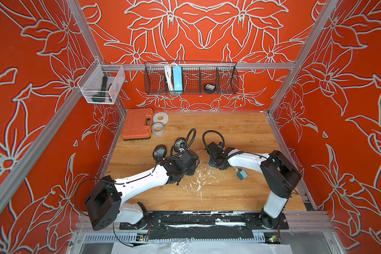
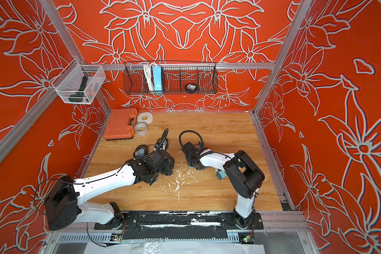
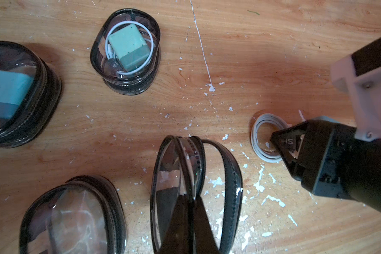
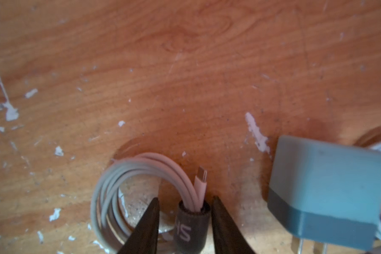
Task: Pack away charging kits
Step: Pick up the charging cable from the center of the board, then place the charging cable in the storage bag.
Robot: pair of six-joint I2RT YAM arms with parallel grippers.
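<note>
Top views: both arms reach to mid table [image 1: 240, 132]. L arm [image 1: 141, 178] and R arm [image 1: 244, 159] hide their own grippers, so finger state can't be told from above. Loose teal plug [image 1: 242, 175] lies on the wood just beside R forearm, w/ a bit of white cable next to it. Two cases [image 1: 160, 152] sit just beyond L wrist.

L wrist view: L gripper [image 3: 189, 199] has its fingers together, clamped on the clear lid [image 3: 169, 167] of the open case [image 3: 229, 167]. That stands the case on edge w/ its mouth gaping, prob. so R can drop parts in w/o the lid flopping shut. Of the other cases, one [image 3: 125, 50] shows plug + cable inside and one [image 3: 9, 92] shows a plug. A third [image 3: 73, 220] is too glary to read. R gripper [image 3: 279, 140] is down on the coil [image 3: 254, 138], near the open case but apart from it.

R wrist view: R fingers [image 4: 150, 220] are apart, straddling the coil's black band [image 4: 191, 228]. One finger touches the band and there's a gap on the other side, so not pinched yet by my read. The band ties all loops, so a grab there shld lift the whole coil at once. The coil lies flat on the table. The plug is just beside it, prongs out at its dark end, w/ no contact that I can see.
</note>
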